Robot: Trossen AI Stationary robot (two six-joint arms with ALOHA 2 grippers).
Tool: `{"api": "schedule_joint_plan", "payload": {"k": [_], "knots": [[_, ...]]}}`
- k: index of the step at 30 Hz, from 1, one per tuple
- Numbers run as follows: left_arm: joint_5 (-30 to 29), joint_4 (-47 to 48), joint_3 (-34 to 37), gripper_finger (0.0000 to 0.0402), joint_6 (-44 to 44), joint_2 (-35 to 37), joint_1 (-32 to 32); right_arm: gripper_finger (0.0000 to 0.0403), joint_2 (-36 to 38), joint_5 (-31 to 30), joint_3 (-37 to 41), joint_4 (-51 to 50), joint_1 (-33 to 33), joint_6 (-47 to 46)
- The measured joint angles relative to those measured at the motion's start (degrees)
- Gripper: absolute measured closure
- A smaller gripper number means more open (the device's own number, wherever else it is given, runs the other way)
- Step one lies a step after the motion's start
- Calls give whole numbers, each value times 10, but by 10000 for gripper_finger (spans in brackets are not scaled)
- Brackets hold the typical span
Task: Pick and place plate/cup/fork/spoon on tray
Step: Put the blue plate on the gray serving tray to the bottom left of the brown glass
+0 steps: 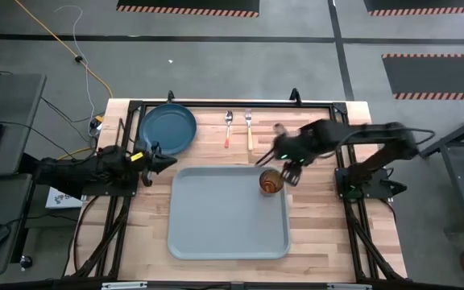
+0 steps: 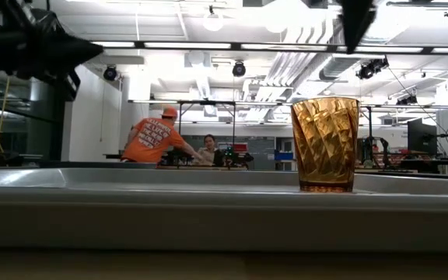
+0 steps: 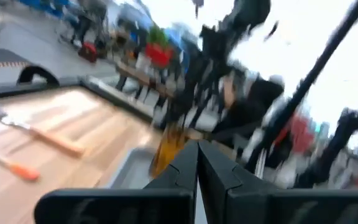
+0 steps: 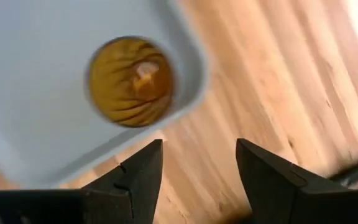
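Near the tray's far right corner I had the cup standing upright inside the rim, with the right gripper just beside it, fingers apart and holding nothing. At the surface's left edge the left gripper sat with its fingers pressed together, close to the plate by the far left corner, while the spoon and fork lay side by side along the far edge. I judged the main risk was the right gripper clipping the cup as it drew away, tipping it over the nearby rim.
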State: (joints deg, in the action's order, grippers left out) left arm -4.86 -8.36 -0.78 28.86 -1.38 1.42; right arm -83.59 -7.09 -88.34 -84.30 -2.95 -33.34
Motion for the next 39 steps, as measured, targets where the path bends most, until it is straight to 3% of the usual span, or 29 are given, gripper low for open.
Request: {"api": "schedule_joint_plan", "payload": {"k": [5,10,16,21,30,39], "knots": [[-61,33,-60,368,66,-48,12,208,144,-15,136,86,40,-105],[-67,157,-192,289,71,-193,46,208,242,-15,250,216,78,-144],[-25,417,-386,204,64,-419,111,208,283,-10,320,288,109,-137],[1,563,-471,178,25,-573,154,208,277,1,331,297,113,-102],[-4,560,-481,177,-11,-750,221,208,277,-3,331,308,113,-86],[-20,504,-481,177,-23,-876,269,208,277,-15,331,310,113,-86]]}}
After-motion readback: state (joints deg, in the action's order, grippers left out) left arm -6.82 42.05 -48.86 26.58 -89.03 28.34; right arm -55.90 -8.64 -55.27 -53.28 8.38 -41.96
